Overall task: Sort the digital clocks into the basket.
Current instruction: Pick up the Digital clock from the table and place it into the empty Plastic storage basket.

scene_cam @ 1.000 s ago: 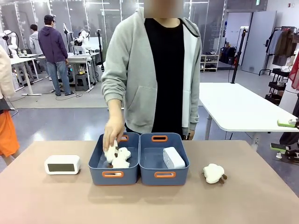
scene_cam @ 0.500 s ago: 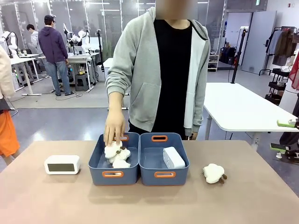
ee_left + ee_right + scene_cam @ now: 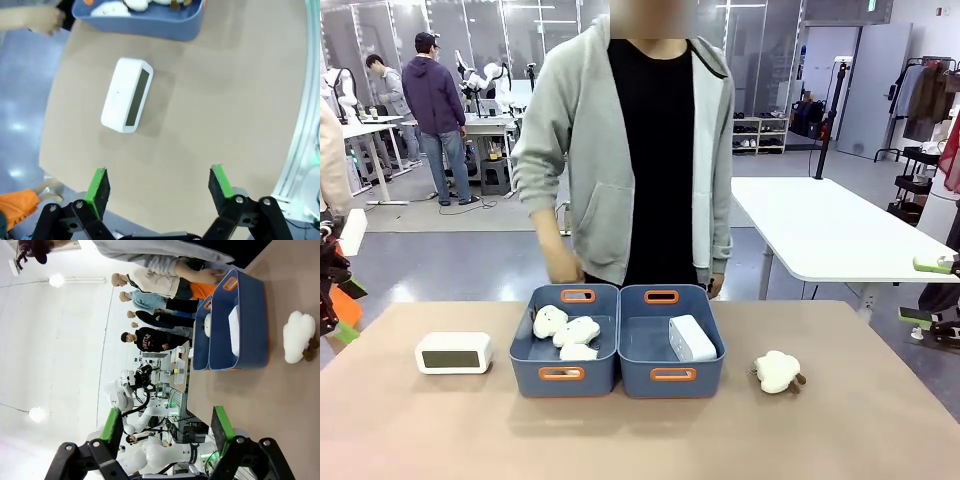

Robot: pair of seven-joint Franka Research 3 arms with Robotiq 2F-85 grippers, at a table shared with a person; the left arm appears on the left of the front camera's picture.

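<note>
The hand [image 3: 560, 266] is withdrawn from the plush tub [image 3: 534, 381]. The table clock [image 3: 127, 95] is exposed below the wide, empty left gripper [image 3: 157, 172]. The right gripper [image 3: 166, 412] is likewise wide.

No writing can be read on the table from where I stand. The digital clock [image 3: 453, 352] on the tabletop [image 3: 640, 430] shows a plain grey-green display face, and I can make out no digits on it, not even in the closer left wrist view.
</note>
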